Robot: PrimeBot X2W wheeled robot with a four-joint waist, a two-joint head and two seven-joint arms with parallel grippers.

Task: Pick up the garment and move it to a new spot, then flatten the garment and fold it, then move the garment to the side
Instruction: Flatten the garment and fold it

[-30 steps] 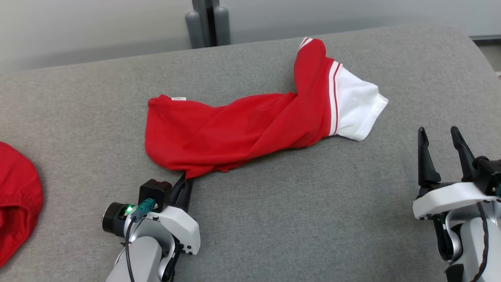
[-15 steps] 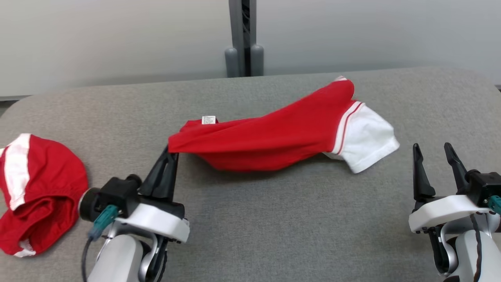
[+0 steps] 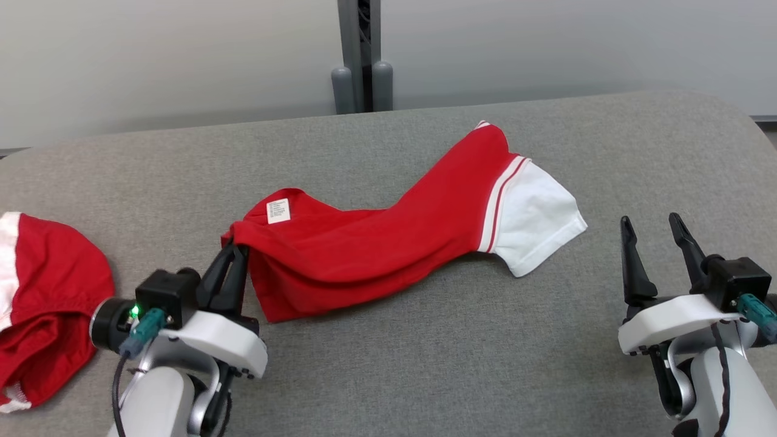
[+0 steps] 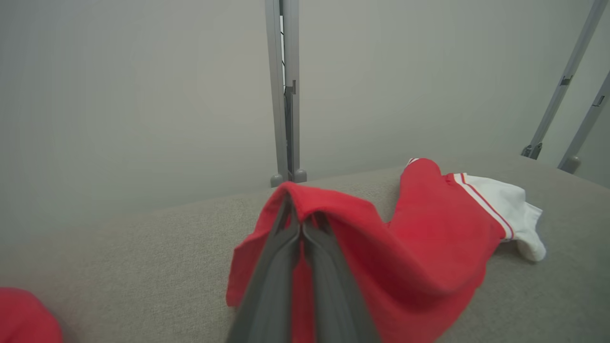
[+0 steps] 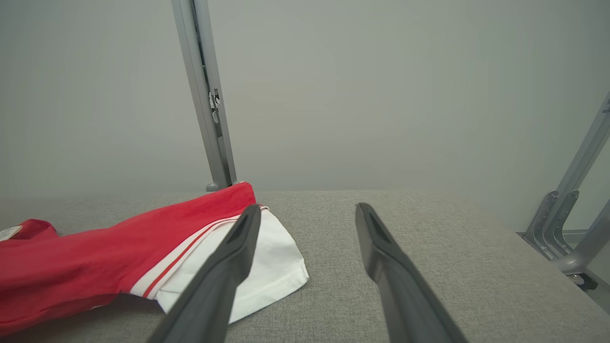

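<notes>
The garment (image 3: pixel 388 233) is a red shirt with a white, red-striped sleeve, stretched across the middle of the grey padded table (image 3: pixel 461 358). My left gripper (image 3: pixel 235 250) is shut on its left edge, just below a white label, and holds that end slightly raised. In the left wrist view the closed fingers (image 4: pixel 295 238) pinch a fold of the garment (image 4: pixel 429 247). My right gripper (image 3: pixel 649 221) stands open at the lower right, a little right of the white sleeve and clear of it. The right wrist view shows the garment (image 5: pixel 119 257) left of the spread right gripper (image 5: pixel 307 209).
A second red and white garment (image 3: pixel 42 303) lies bunched at the table's left edge. A grey metal post (image 3: pixel 361 57) stands behind the table against a pale wall. Bare grey padding runs along the front and to the right of the shirt.
My left gripper pulled the garment's edge up and to the left; the cloth stretched out. The head camera also shifted. The right gripper stayed open.
</notes>
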